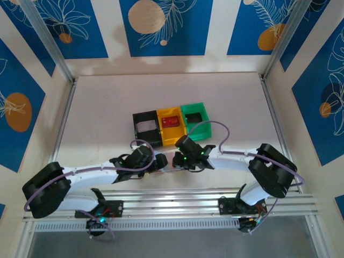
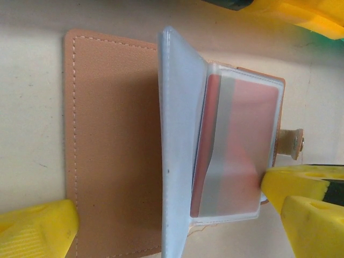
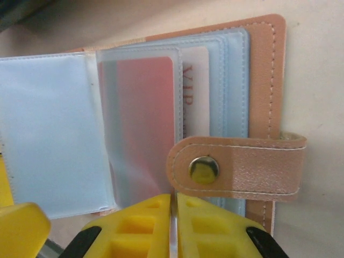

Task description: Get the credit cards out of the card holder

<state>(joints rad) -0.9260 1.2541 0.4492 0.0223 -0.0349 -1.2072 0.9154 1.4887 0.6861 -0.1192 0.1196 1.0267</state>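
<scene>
Pale tabletop point(image 1: 107, 97), blue patterned walls behind. On it the right gripper point(image 3: 173, 207) is pinched nearly closed on the bottom edge of a clear sleeve of the card holder point(image 3: 266, 80), just left of the snap tab point(image 3: 236, 169). That sleeve carries a red credit card point(image 3: 142, 123); the VIP card point(image 3: 194, 91) sits in the next sleeve. The left gripper point(image 2: 172, 236) is spread wide, straddling the open tan cover (contact unclear). The holder lies open between both arms, near the bins point(image 1: 166, 134).
</scene>
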